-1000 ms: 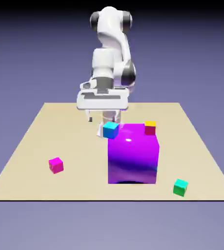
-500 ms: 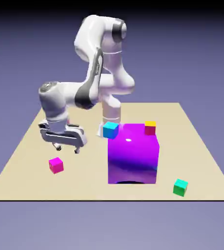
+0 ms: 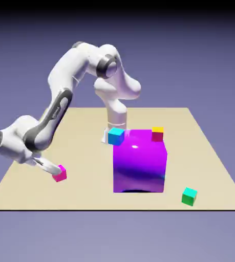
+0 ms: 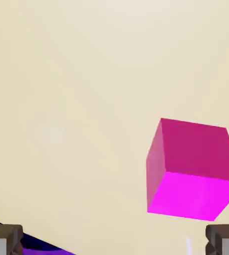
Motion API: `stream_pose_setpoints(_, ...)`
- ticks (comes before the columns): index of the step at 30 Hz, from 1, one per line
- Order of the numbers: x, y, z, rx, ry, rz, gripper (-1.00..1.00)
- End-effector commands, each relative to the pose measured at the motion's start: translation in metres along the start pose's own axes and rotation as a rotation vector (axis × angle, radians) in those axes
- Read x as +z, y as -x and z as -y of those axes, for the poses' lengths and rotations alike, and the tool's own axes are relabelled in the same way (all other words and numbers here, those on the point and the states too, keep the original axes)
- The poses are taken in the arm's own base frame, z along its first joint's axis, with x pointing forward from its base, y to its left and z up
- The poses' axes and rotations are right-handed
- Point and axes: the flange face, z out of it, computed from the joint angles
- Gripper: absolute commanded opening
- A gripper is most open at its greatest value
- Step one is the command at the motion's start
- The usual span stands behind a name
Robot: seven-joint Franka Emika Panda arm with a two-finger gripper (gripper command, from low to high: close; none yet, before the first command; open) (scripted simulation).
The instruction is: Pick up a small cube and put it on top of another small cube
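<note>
- The hand's 2 fingertips (image 4: pixel 11 240) are spread wide apart, with 0 cubes between them.
- 1 magenta cube (image 3: pixel 59 174) lies near the worktop's (image 3: pixel 93 197) edge on the exterior view's left, bare surface between it and the purple block (image 3: pixel 139 164).
- 1 green cube (image 3: pixel 189 197) sits close to the front edge, right of the block, with a gap between.

The scene is brightly lit, the block (image 3: pixel 139 166) carrying a small white glint near its top and darkening lower down. The backdrop (image 3: pixel 201 56) fades to black along its top. In the hand view, the pale tabletop (image 4: pixel 76 99) looks washed out; the cube's (image 4: pixel 198 149) edges are crisp.
</note>
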Motion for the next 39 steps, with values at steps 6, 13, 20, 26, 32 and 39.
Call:
stream_pose_setpoints(6, 0.023, -0.053, -0.007, 0.089, 0.119, 0.18, 0.0)
stream_pose_setpoints(13, 0.084, -0.055, -0.002, 0.088, 0.119, 0.18, -1.0)
stream_pose_setpoints(20, 0.03, -0.036, 0.013, 0.043, 0.183, 0.149, -1.0)
stream_pose_setpoints(26, 0.081, 0.075, 0.115, -0.223, 0.539, -0.058, -1.0)
stream_pose_setpoints(32, 0.146, 0.197, 0.186, -0.473, 0.848, -0.288, -1.0)
stream_pose_setpoints(39, 0.233, 0.347, 0.228, -0.743, 1.136, -0.578, -1.0)
